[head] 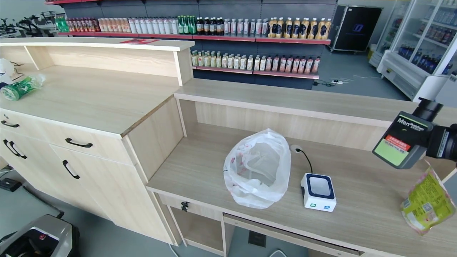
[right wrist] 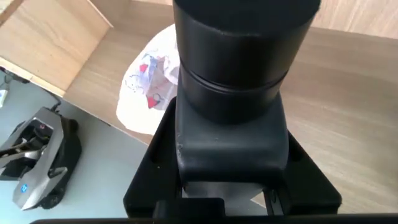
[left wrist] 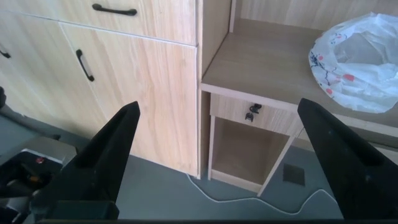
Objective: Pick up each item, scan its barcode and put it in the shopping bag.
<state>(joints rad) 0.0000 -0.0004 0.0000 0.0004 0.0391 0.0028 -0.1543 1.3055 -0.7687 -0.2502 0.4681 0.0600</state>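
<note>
The right gripper [right wrist: 230,179] is closed on a dark bottle [head: 405,141] with a black cap and holds it in the air, well to the right of the shopping bag [head: 257,167]. The bag stands open on the counter [head: 357,185], with the scanner [head: 318,191] just beside it on its right. The left gripper [left wrist: 217,165] has its jaws wide apart and holds nothing, higher than the bag and to its left.

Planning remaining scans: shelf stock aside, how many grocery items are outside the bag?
2. A green pack lies on the raised counter at far left; a yellow-green pouch is on the counter under the right arm. The bag may hide more.
</note>
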